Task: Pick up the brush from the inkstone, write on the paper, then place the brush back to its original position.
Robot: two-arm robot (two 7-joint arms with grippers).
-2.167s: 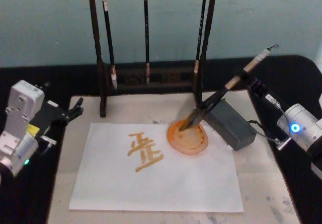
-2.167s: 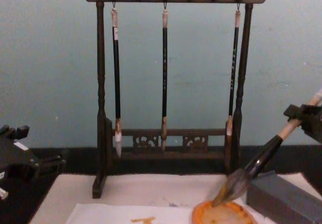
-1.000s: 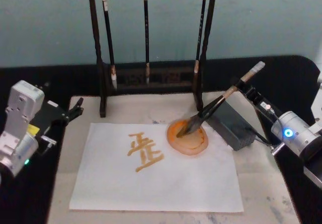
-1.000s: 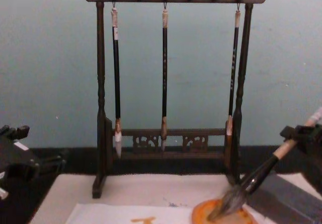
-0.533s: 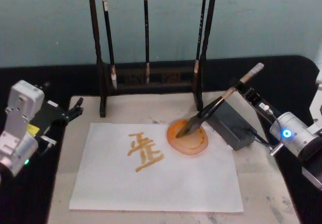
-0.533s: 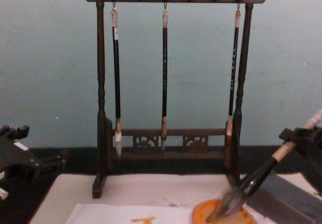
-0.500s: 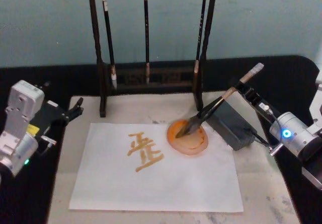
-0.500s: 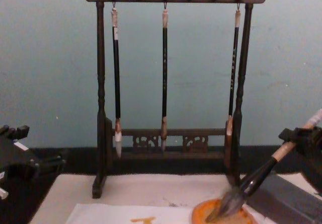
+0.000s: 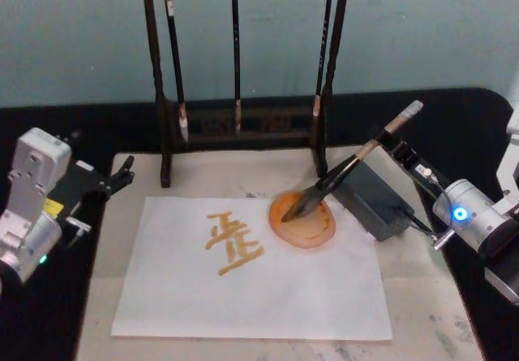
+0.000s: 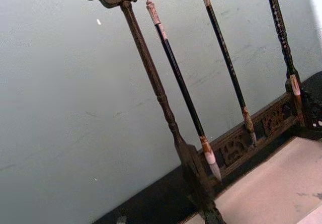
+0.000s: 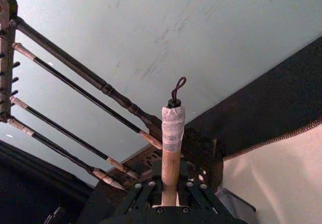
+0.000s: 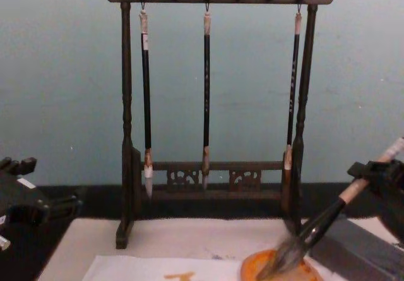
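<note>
writing looks done: orange strokes on white flat paper sheet (image 9: 251, 276), mid-table. large tan-and-black calligraphy brush (image 9: 349, 169) tilted, bristle tip in round orange inkstone dish (image 9: 303, 223) at paper's far right corner. return not finished: right gripper (image 9: 388, 143) clenched on tan handle, arm reaching from table's right edge. left gripper (image 9: 122, 174) parked at left edge, jaws apart, empty.

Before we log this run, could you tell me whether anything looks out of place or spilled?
Nothing stands out: the right tool holds the brush tilted, bristles in the orange dish, and the paper lies flat.
</note>
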